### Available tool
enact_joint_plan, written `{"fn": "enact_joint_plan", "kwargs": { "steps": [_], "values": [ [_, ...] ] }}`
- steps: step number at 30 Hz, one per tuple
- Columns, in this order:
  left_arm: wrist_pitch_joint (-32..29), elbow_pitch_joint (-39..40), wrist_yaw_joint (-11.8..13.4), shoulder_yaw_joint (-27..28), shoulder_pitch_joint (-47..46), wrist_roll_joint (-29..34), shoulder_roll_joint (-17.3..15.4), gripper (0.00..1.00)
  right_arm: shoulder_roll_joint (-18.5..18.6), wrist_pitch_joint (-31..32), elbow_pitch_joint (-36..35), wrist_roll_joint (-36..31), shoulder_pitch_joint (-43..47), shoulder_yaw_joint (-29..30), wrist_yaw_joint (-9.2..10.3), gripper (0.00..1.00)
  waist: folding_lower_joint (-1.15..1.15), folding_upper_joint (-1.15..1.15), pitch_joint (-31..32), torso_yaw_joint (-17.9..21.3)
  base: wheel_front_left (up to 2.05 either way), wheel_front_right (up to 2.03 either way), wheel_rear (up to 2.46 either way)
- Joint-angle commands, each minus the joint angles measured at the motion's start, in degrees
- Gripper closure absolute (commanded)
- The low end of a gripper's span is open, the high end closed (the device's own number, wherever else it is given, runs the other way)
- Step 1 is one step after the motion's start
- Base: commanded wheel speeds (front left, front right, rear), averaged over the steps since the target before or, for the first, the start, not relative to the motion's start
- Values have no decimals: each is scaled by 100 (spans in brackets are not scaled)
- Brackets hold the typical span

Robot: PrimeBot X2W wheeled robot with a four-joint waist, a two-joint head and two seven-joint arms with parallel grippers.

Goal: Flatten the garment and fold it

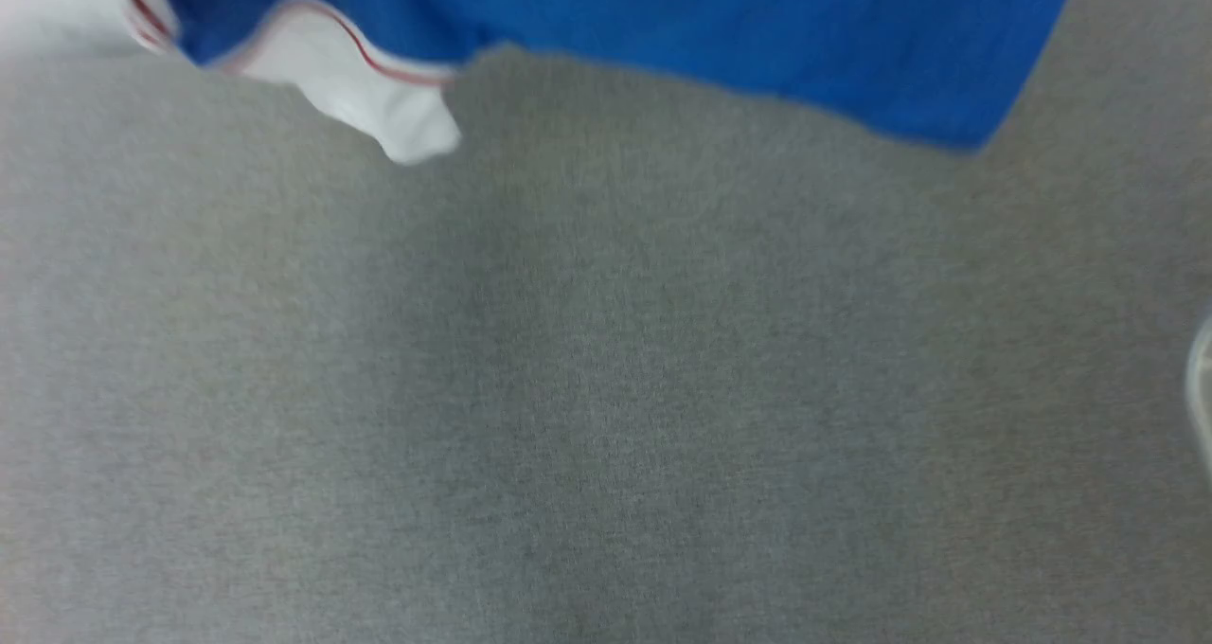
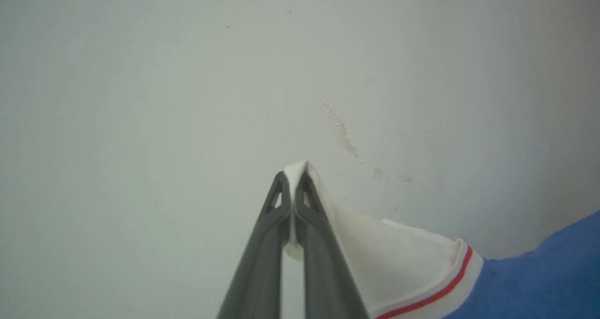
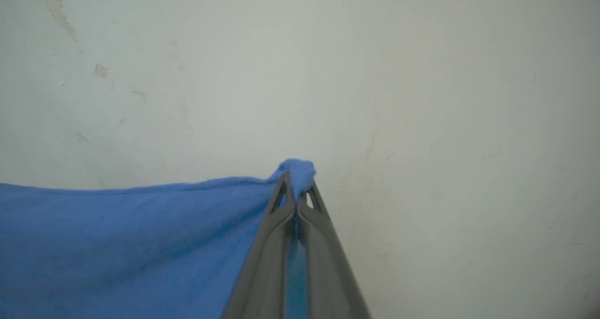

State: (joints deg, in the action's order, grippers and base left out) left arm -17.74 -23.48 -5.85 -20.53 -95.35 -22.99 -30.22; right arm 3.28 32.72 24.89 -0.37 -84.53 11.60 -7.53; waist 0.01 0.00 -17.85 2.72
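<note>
Nearest the head camera: grey cloth surface [image 1: 568, 388], blurred. Beyond it, 11 to 1 o'clock: garment [image 1: 720, 28], cut off by the top edge; its white sleeve [image 1: 379, 95] droops at 11. At 3 o'clock, a pale object [image 1: 1201, 388], cut off, unidentifiable. Wrist views: left gripper [image 2: 293, 180] pinched on the sleeve corner; right gripper [image 3: 296, 183] pinched on bunched blue fabric, cloth running toward 9. Chipped wall [image 2: 140, 75] behind both.
</note>
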Motion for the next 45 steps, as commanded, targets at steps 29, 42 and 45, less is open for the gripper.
{"fn": "enact_joint_plan", "kwargs": {
  "steps": [29,42,45],
  "values": [
    [1952,-356,-48,45,-138,-173,218,100,295,-1655,959,-391,-917,-284,4,100,-1,0,-2333,-362,0,0,0],
    [1995,1758,138,14,2718,-882,-275,100,785,-1260,-1219,1450,1881,-886,4,100,-1,0,-1560,-488,0,0,0],
    [1952,2539,461,93,3783,-1005,-437,100,773,-1004,-2049,1737,3009,-639,4,100,-1,0,-1259,-496,0,0,0]
  ]
}}
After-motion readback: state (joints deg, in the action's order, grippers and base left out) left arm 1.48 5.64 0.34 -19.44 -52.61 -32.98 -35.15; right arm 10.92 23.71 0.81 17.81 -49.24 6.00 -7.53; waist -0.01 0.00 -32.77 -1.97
